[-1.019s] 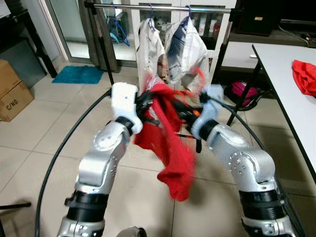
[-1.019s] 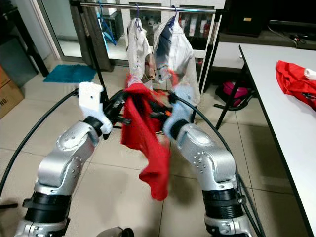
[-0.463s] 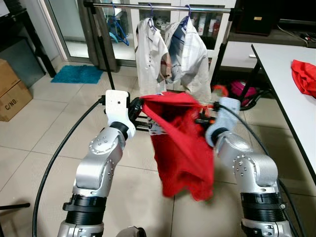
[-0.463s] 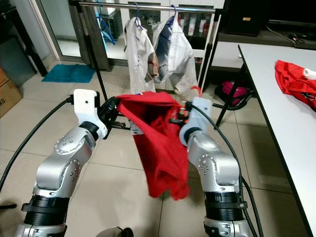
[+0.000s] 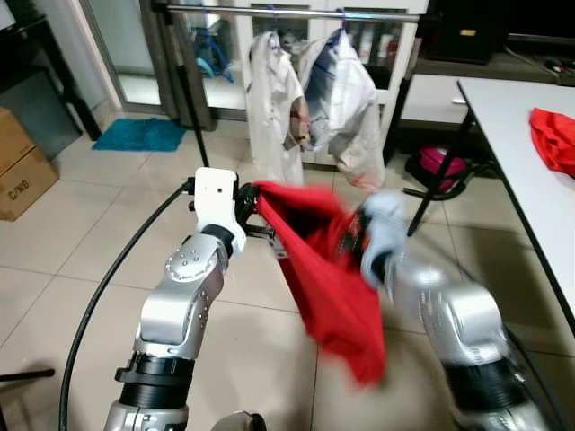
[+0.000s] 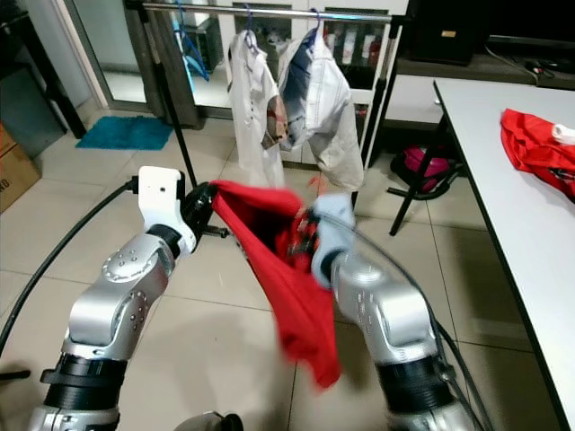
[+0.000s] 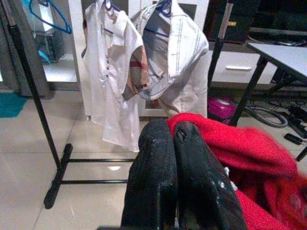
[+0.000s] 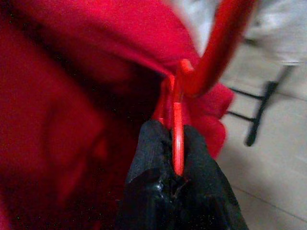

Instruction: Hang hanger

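Observation:
A red garment [image 5: 328, 269] hangs between my two arms at chest height, in front of the clothes rack rail [image 5: 287, 13]. My left gripper [image 5: 256, 205] is shut on the garment's upper left edge; in the left wrist view its fingers [image 7: 158, 158] press together with the red cloth [image 7: 249, 158] beside them. My right gripper [image 8: 175, 139] is shut on the thin wire of a red hanger [image 8: 216, 52] that is wrapped in the cloth. In the eye views the right arm [image 5: 449, 314] is blurred by motion, and the hanger's hook is hidden there.
Two white shirts [image 5: 274, 99] [image 5: 350, 99] hang on blue hangers on the rail, with an empty blue hanger [image 6: 190, 56] to their left. A white table [image 5: 530, 171] with a red cloth [image 5: 555, 135] stands at right. Cardboard boxes [image 5: 22, 166] sit at left, and a pink bag [image 5: 433, 166] lies under the table.
My right arm has swung down and left toward the left gripper and is now blurred. The red garment has narrowed and sags lower between the arms. The left arm has barely moved.

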Available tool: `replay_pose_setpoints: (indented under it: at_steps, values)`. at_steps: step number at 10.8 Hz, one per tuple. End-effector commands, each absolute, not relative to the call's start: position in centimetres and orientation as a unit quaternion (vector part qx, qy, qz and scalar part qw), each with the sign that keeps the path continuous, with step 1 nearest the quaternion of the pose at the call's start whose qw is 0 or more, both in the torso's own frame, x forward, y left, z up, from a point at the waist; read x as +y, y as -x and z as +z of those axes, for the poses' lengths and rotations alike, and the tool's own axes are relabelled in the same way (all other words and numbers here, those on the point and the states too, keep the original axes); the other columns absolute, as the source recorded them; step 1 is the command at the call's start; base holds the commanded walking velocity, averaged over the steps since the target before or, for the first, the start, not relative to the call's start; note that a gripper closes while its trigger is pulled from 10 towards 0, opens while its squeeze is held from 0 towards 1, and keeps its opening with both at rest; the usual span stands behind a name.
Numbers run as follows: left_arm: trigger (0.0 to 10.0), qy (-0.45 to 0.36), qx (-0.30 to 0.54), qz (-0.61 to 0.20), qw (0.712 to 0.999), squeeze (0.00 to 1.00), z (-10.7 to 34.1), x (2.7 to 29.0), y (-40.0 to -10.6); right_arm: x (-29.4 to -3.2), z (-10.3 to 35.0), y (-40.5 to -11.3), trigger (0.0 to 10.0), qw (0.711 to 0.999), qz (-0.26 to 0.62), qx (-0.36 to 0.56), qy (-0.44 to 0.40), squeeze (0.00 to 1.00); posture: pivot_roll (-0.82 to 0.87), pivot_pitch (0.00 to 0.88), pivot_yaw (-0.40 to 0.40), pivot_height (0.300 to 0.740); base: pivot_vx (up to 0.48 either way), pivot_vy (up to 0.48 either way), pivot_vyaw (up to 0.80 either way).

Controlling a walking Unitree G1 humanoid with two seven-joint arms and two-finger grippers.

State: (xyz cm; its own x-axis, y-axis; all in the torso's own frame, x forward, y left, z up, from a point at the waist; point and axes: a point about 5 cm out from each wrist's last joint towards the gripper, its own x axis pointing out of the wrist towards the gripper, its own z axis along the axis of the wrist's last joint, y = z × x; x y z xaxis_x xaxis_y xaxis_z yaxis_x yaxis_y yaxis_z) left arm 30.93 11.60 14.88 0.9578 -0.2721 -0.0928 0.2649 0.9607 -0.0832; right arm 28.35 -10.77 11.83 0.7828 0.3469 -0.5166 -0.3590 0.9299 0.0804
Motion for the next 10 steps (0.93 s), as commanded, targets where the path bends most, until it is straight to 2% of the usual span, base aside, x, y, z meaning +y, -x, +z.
replay_pose_setpoints:
  at_steps: [1, 3, 5, 6, 8, 10]
  values:
    - [0.0, 0.03, 0.056, -0.128, 0.99, 0.0, 14.8, 11.8, -31.0, -10.7, 12.1, -27.8, 10.0, 0.936, 0.22, 0.272, 0.032, 0.0, -0.18, 0.0, 0.04, 0.74, 0.0, 0.0, 0.0]
    - [0.0, 0.026, 0.064, -0.12, 0.99, 0.0, 14.6, 12.1, -31.1, -12.0, 12.4, -27.0, 10.0, 0.918, 0.257, 0.295, 0.061, 0.0, -0.18, 0.0, 0.043, 0.74, 0.0, 0.0, 0.0]
    - [0.0, 0.023, 0.064, -0.122, 0.99, 0.0, 14.6, 12.0, -31.1, -13.6, 13.4, -28.7, 10.0, 0.948, 0.177, 0.26, 0.047, 0.0, -0.18, 0.0, 0.045, 0.74, 0.0, 0.0, 0.0]
    - [0.0, 0.022, 0.06, -0.157, 0.985, 0.0, 14.8, 11.1, -31.0, -14.0, 15.0, -30.3, 10.0, 0.971, 0.116, 0.211, -0.007, 0.0, -0.18, 0.0, 0.044, 0.74, 0.0, 0.0, 0.0]
    - [0.0, 0.027, 0.062, -0.208, 0.976, 0.0, 14.7, 9.8, -30.4, -12.8, 16.9, -31.5, 10.0, 0.98, 0.112, 0.146, -0.074, 0.0, -0.17, 0.0, 0.041, 0.74, 0.0, 0.0, 0.0]
    - [0.0, 0.031, 0.055, -0.246, 0.967, 0.0, 15.0, 8.8, -29.9, -12.3, 17.8, -32.7, 10.0, 0.986, 0.085, 0.119, -0.086, 0.0, -0.16, 0.0, 0.034, 0.74, 0.0, 0.0, 0.0]
